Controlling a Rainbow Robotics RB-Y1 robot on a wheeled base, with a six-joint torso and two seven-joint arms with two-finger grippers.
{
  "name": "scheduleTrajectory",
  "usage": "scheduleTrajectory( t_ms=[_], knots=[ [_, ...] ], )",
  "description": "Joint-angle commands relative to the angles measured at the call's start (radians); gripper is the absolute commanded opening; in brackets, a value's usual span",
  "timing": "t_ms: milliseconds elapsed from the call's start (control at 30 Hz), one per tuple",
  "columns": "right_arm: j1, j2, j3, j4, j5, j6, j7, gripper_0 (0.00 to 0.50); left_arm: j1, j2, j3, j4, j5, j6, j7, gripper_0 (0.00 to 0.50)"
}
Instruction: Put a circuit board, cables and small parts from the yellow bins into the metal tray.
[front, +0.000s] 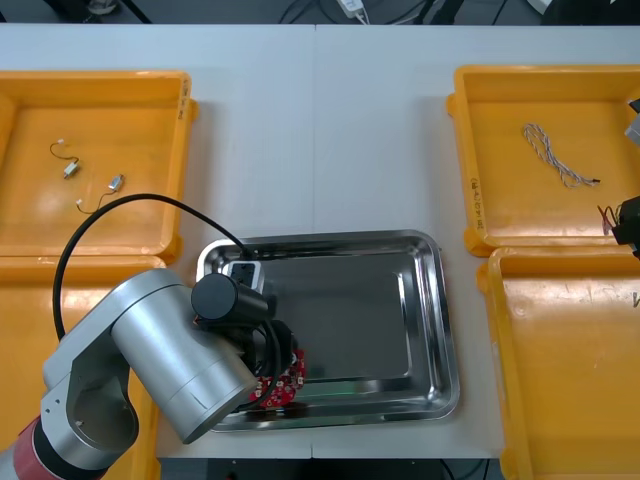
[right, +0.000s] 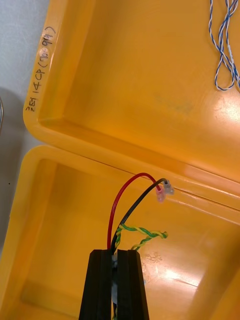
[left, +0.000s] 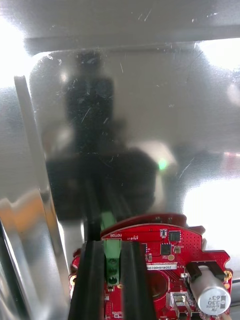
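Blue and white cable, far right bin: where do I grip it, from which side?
Grip the blue and white cable at mid-length, from straight above, fingers across the strand. It lies flat and diagonal on the bin floor, clear of the walls. The right gripper is shut on other cables.

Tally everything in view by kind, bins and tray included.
yellow bins: 4
metal tray: 1
circuit board: 1, in the left hand
cables: 2, twisted blue and white cable in a bin; red, black and yellow-green cable bundle in the right hand
small metal parts: 2
Total: 10
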Motion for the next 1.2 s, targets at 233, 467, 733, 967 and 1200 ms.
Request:
scheduleTrajectory(
  t_ms=[233, 467, 733, 967, 1200],
  knots=[
    [-0.027, 0.007, 0.012, -0.013, 0.004, 0.004, 0.023, 0.000, 0.022, -0.003, -0.009, -0.046, -0.015, -0.005, 0.108, 0.500],
    [-0.027, 0.007, 0.012, -0.013, -0.010, 0.004, 0.029, 0.000, 0.022, -0.001, 0.000, -0.069, -0.007, 0.007, 0.108, 0.500],
    [-0.027, 0.008, 0.012, -0.019, -0.033, 0.004, 0.043, 0.000, -0.046, 0.028, 0.070, -0.123, 0.089, 0.053, 0.088, 0.500],
    [-0.038, 0.007, 0.063, -0.059, -0.039, 0.004, 0.052, 0.000, -0.153, 0.080, 0.144, -0.126, 0.204, 0.089, 0.066, 0.500],
    [-0.096, 0.031, 0.202, -0.127, -0.027, 0.004, 0.046, 0.000, -0.241, 0.161, 0.218, -0.121, 0.332, 0.089, 0.057, 0.500]
  ],
)
